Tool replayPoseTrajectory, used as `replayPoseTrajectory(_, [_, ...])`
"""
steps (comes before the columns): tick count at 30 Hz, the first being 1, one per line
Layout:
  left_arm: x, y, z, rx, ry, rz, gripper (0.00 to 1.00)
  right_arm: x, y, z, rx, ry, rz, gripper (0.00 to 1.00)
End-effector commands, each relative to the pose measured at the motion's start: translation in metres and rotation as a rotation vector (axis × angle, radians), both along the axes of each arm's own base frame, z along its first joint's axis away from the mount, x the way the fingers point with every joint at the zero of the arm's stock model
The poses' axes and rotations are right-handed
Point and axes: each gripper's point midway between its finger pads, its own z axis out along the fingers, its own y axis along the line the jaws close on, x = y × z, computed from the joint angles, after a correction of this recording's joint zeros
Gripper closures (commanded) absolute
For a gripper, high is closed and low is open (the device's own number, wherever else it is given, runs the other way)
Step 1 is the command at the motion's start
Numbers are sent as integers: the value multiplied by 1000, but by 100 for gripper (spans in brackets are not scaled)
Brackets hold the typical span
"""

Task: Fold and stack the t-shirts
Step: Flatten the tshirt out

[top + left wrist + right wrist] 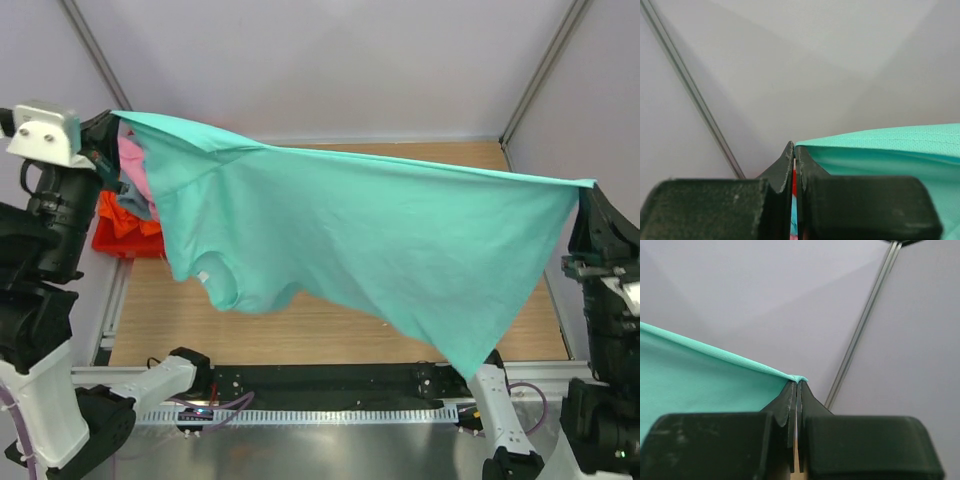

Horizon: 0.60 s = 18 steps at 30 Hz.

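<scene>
The mint green t-shirt (pixel 380 240) hangs spread in the air across the table, stretched between both grippers. My left gripper (pixel 112 122) is shut on its upper left corner, high at the far left; the cloth (pixel 900 145) runs off to the right from its fingertips (pixel 794 146). My right gripper (pixel 585 188) is shut on the shirt's right corner at the far right; the cloth (pixel 700 385) runs left from its fingertips (pixel 798 382). The collar hangs low at the left. Pink (pixel 133 165), orange (pixel 118 218) and grey shirts lie heaped behind the left edge. The turquoise shirt is only partly visible.
A red bin (pixel 125 238) with the heaped shirts sits at the table's far left. The wooden tabletop (pixel 320 330) shows below the hanging shirt. Grey walls and metal frame posts (pixel 545 65) enclose the back and sides.
</scene>
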Motion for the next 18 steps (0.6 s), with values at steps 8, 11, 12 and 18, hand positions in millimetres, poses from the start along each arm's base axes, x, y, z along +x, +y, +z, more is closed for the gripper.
replayPoseTrajectory(8, [168,-32,-196,294,420,132,100,180,-45,-199,56,496,-90,99])
replayPoseTrajectory(11, [232,-40,-251,324,509,149,100,221,-54,-234,51,540,-101,99])
replayPoseTrajectory(12, [261,-46,-279,338,554,143,100,234,-56,-263,45,590,-98,99])
replayPoseTrajectory(18, [344,-61,-337,362,622,154,100,279,-68,-351,-65,654,-105,99])
